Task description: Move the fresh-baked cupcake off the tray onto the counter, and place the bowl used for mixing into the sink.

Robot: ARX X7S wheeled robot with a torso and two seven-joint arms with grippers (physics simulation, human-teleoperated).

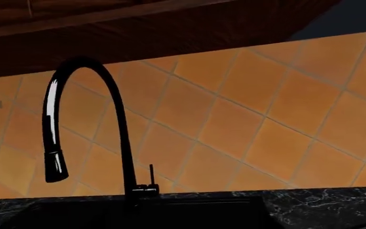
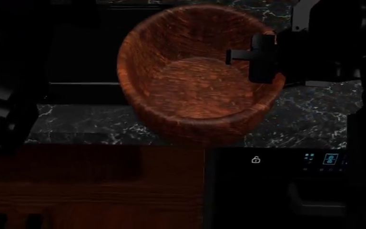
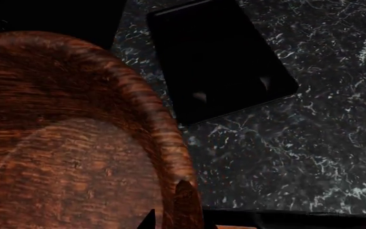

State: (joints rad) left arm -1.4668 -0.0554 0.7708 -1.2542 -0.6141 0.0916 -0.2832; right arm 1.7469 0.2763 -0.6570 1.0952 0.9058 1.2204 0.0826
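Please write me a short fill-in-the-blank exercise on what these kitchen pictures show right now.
1. The right pincer grips the wooden bowl by its ____.
2. The inside of the bowl is ____ of food.
3. The flat black tray lies on the ____ beside the bowl.
4. In the left wrist view, the tall black faucet stands before a wall of orange ____.

Missing words: rim; empty; counter; tiles

Dim, sharp renders; white glare streaks on the faucet (image 1: 51, 102).

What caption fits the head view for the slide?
Right gripper clamps the wooden bowl's rim, holding it tilted over the counter beside the sink.
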